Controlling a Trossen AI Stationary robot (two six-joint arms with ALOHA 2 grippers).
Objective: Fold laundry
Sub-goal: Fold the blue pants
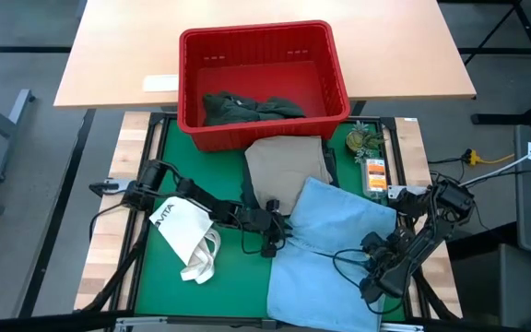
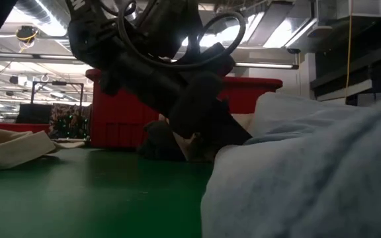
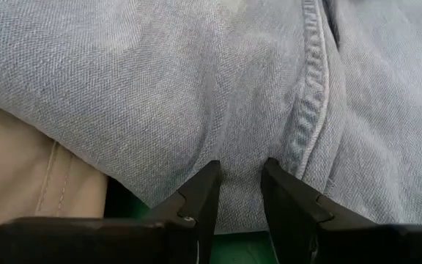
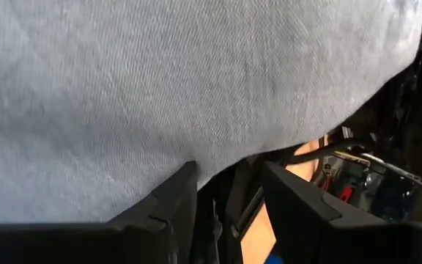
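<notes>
A light blue denim piece (image 1: 339, 244) lies spread over the green mat (image 1: 238, 267), its far corner resting on a beige piece (image 1: 286, 164). My left gripper (image 1: 273, 232) is open at the blue piece's left edge. In the left wrist view its fingers (image 3: 239, 180) straddle a stretch of that edge next to a stitched seam (image 3: 310, 103). My right gripper (image 1: 372, 281) is open at the piece's right edge, and in the right wrist view the cloth (image 4: 160, 88) bulges just past its fingers (image 4: 229, 176). A dark green-grey piece (image 1: 247, 108) lies in the red basket (image 1: 192, 55). My left gripper has the blue piece's left edge (image 3: 240, 209) between its fingertips, slanting down from the table's left. Whether the fingers touch the cloth, I cannot tell; it lies on the mat. My right gripper has one fingertip (image 4: 185, 176) at the cloth's edge; I cannot tell whether it touches.
A white tote bag (image 1: 187, 235) with loop handles lies on the mat left of my left gripper. The red basket stands at the mat's far edge. A small plant (image 1: 365, 140) and an orange packet (image 1: 373, 175) sit at the far right. Cables trail by the right arm.
</notes>
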